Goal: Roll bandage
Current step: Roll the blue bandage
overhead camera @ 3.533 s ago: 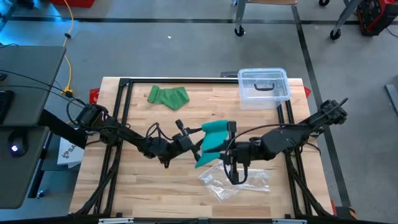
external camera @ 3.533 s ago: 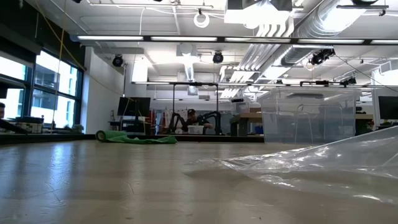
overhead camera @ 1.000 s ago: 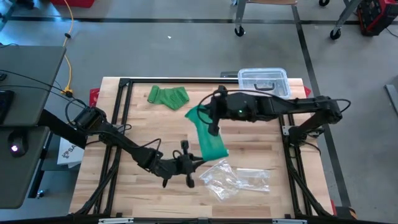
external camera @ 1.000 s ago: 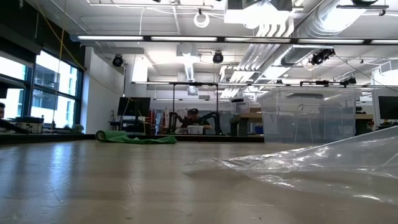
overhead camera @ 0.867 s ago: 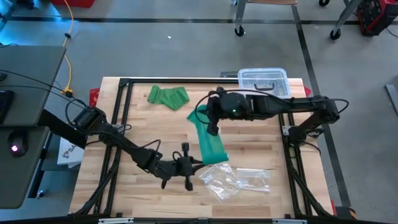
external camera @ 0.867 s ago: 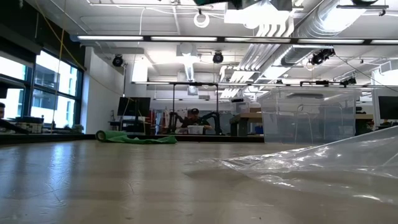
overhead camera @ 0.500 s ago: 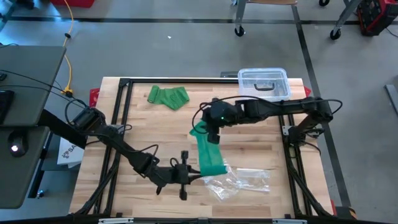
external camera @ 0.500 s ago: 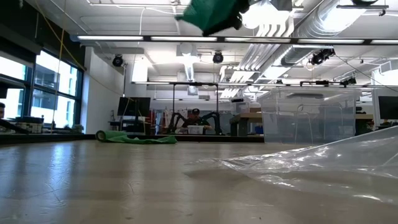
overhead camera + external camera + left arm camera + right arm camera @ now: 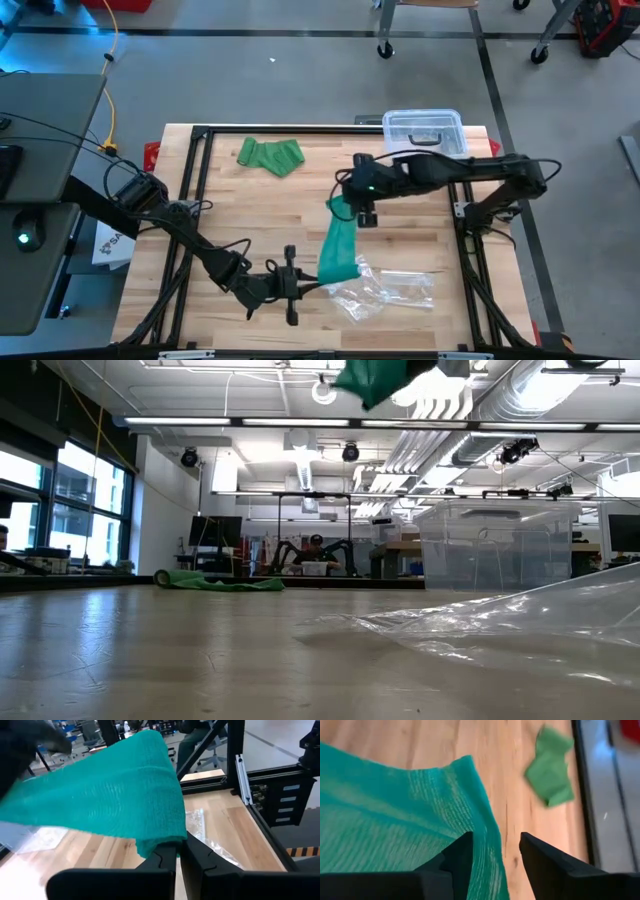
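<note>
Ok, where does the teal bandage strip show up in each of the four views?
High view: teal bandage, mid-table, strung between both arms.
Low view: a corner at the top edge.
Left wrist view: draped across the upper left.
Right wrist view: fills the left.
Shared landmark: crumpled green bandage, far-left table.

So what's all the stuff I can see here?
Bandage: one, teal, stretched in the air between the two grippers, over the table's middle.
Cloth: one, green, crumpled, at the table's far left.
Box: one, clear plastic, at the far right corner.
Wrapper: one, clear plastic, lying near the front edge, right of middle.
Table: one, light wood, with a black frame.
Left gripper: one, dark, shut on the bandage's lower end near the front edge.
Right gripper: one, dark, at the bandage's upper end; fingers part open in the right wrist view.
</note>
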`<state>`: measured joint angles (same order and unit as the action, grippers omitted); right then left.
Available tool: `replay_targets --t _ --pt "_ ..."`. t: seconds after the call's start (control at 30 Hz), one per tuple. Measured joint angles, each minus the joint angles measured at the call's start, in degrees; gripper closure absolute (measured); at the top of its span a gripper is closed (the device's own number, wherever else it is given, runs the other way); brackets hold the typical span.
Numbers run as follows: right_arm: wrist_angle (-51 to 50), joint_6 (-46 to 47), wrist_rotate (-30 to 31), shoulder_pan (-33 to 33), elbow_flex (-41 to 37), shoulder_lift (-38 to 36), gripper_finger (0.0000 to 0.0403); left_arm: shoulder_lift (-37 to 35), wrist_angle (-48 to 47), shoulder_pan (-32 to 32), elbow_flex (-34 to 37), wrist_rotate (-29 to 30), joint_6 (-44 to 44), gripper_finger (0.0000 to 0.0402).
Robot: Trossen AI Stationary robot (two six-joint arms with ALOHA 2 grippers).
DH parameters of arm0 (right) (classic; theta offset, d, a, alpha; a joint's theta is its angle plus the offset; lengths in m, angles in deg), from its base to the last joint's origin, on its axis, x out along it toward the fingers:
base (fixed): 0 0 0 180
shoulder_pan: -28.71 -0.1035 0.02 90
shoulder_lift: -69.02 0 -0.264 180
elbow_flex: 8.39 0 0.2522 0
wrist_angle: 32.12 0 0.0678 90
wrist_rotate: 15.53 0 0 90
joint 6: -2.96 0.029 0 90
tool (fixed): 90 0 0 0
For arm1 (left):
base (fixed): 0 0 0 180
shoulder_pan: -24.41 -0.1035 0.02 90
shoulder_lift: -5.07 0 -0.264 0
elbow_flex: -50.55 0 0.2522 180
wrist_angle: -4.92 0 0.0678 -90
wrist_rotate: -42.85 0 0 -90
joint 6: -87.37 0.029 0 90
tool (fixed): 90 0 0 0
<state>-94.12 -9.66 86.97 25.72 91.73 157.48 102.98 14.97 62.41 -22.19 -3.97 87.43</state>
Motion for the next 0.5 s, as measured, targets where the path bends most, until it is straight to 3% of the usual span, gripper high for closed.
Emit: replay_targets --t 0.13,0.3,0.5 --pt "2.87 -2.30 -0.16 -2.16 0.00 -3.52 0.0258 0.00 0.06 -0.18 0.00 -1.14 -0.70 0.0399" --pt "5.79 6.43 -8.77 -0.75 0.00 -4.17 0.0254 0.00 0.21 -1.64 0.00 -6.25 -2.29 0.0398" --pt "3.94 9.29 -12.80 2.70 -0.01 -0.94 0.0190 0.00 -0.45 -2.84 0.00 -10.14 -4.51 0.0398"
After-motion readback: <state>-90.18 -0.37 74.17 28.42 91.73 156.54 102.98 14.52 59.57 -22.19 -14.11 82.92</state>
